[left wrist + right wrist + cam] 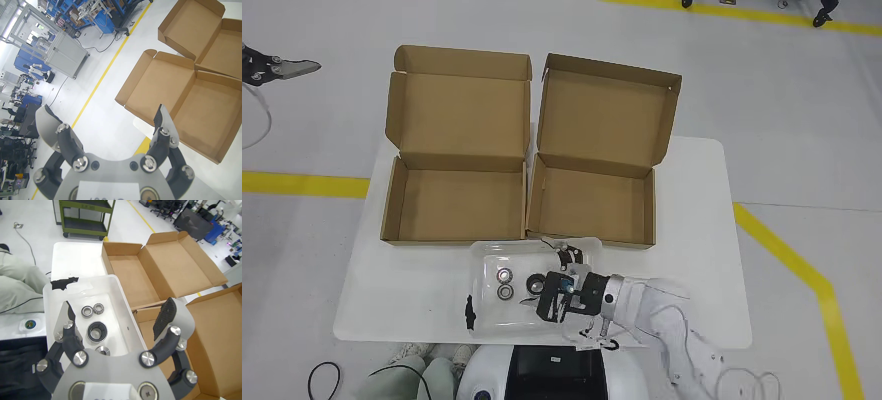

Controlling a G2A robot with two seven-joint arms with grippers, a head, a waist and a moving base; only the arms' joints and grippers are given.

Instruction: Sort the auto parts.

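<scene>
A white plastic tray at the table's front edge holds the auto parts. In it lie two small steel bearings, a black-rimmed sleeve and another metal piece. From above, the bearings and the sleeve lie in the tray's left half. My right gripper hangs open just above the tray's right half, with nothing between its fingers. My left gripper is open and empty, held out over the floor well left of the table.
Two open cardboard boxes stand side by side behind the tray, lids folded back, both without contents. A strip of black tape sticks to the tray rim. A green cart stands on the floor beyond the table.
</scene>
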